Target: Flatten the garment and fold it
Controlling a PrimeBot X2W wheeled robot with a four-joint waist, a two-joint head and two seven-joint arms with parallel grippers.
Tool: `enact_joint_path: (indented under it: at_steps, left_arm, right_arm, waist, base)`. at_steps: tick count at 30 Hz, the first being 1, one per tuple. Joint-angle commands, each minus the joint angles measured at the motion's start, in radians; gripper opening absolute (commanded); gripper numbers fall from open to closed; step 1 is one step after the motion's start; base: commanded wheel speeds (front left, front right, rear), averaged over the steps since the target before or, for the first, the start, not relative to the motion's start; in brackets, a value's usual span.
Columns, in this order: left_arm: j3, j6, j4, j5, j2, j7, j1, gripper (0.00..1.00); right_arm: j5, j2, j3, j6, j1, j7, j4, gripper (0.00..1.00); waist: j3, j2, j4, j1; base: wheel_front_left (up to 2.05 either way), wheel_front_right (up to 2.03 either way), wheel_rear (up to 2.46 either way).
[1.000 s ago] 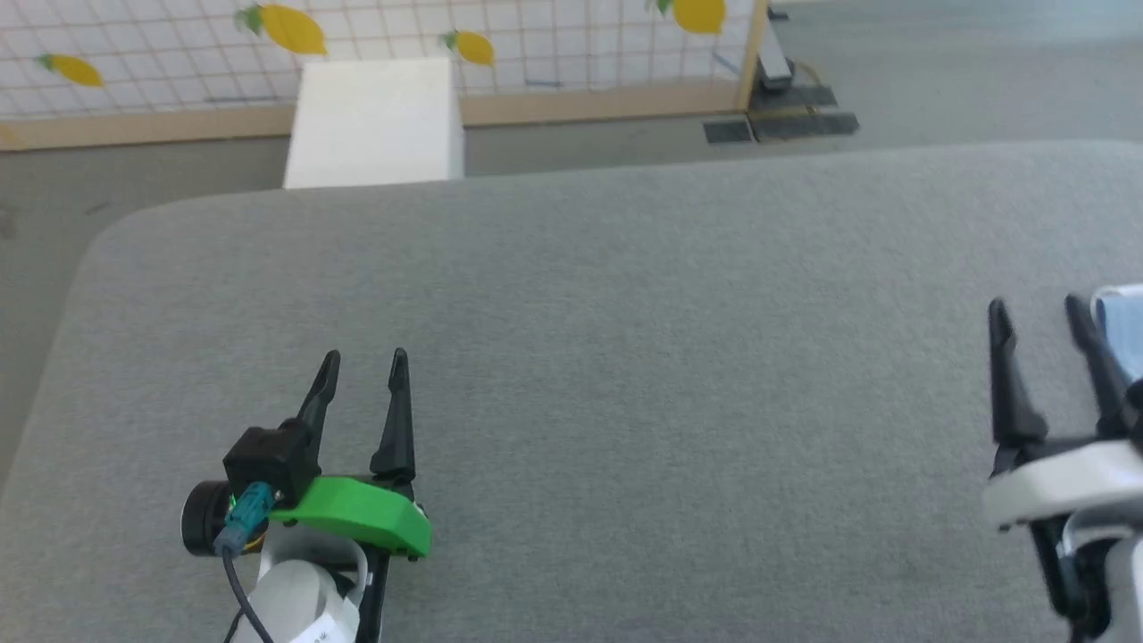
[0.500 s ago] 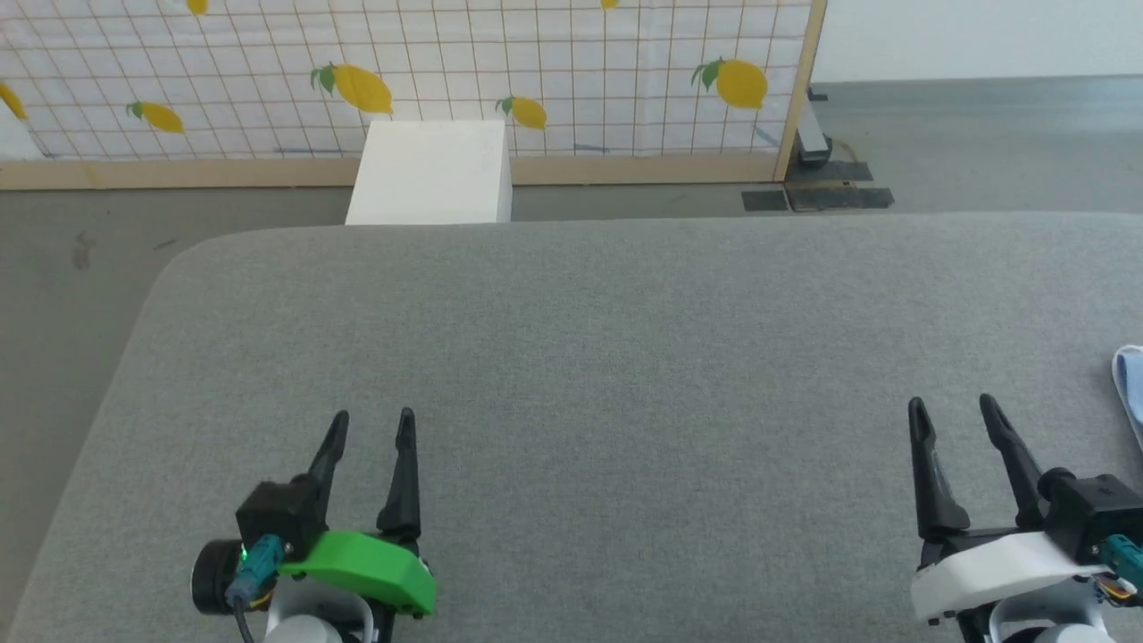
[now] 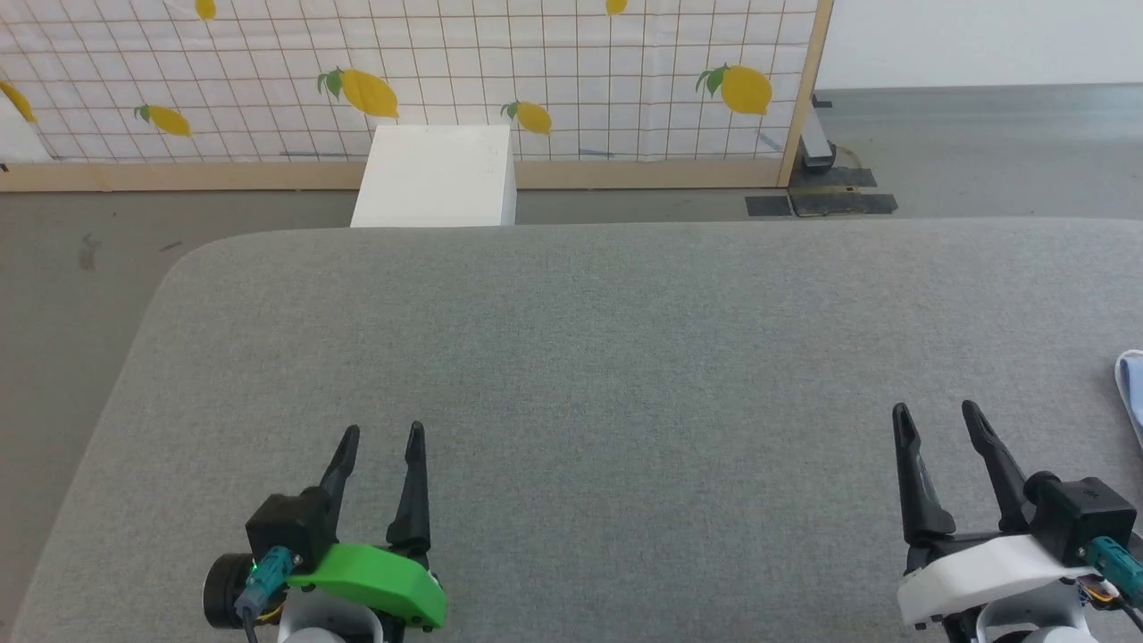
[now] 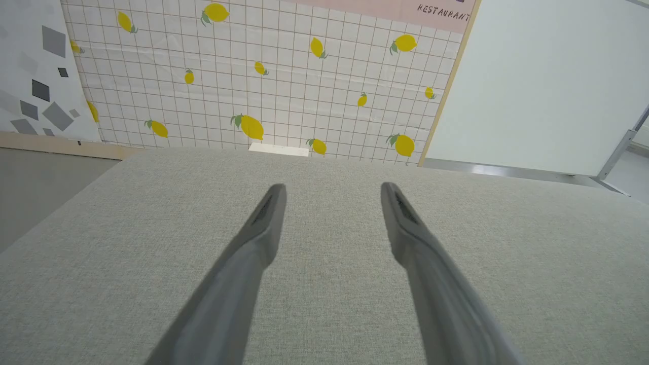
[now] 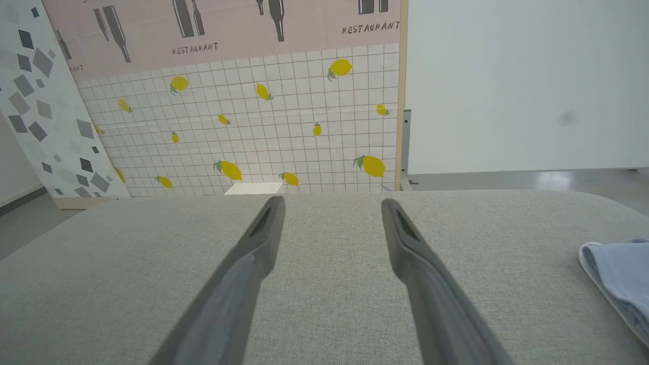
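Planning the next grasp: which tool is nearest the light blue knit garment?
The right tool, on the white mount; the light blue knit garment lies to its right. The left tool, green mount, sits far off.

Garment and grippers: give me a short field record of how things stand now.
garment: light blue, lying on the grey padded surface at its right side, cut off by the head view's edge
left gripper: open, empty, over bare surface
right gripper: open, empty, apart from the garment, which lies to its right
fold state: cannot tell, too little of the garment shows
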Motion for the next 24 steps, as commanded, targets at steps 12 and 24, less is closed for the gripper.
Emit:
enact_joint_path:
  at_steps: [12, 24]
  left_arm:
    - [-0.006, 0.009, 0.001, -0.005, 0.000, 0.002, 0.000, 0.00]
    - [-0.006, 0.009, 0.001, -0.005, 0.000, 0.003, 0.000, 0.00]
  right_arm:
    - [0.019, 0.000, 0.008, 0.000, 0.000, -0.004, 0.021, 0.00]
    - [0.018, 0.000, 0.006, 0.000, 0.000, -0.003, 0.020, 0.00]
  waist:
    - [0.014, 0.0000, -0.008, 0.0001]
    - [0.015, 0.0000, -0.009, 0.0001]
  base:
    - [0.00, 0.00, 0.00]
    - [0.00, 0.00, 0.00]
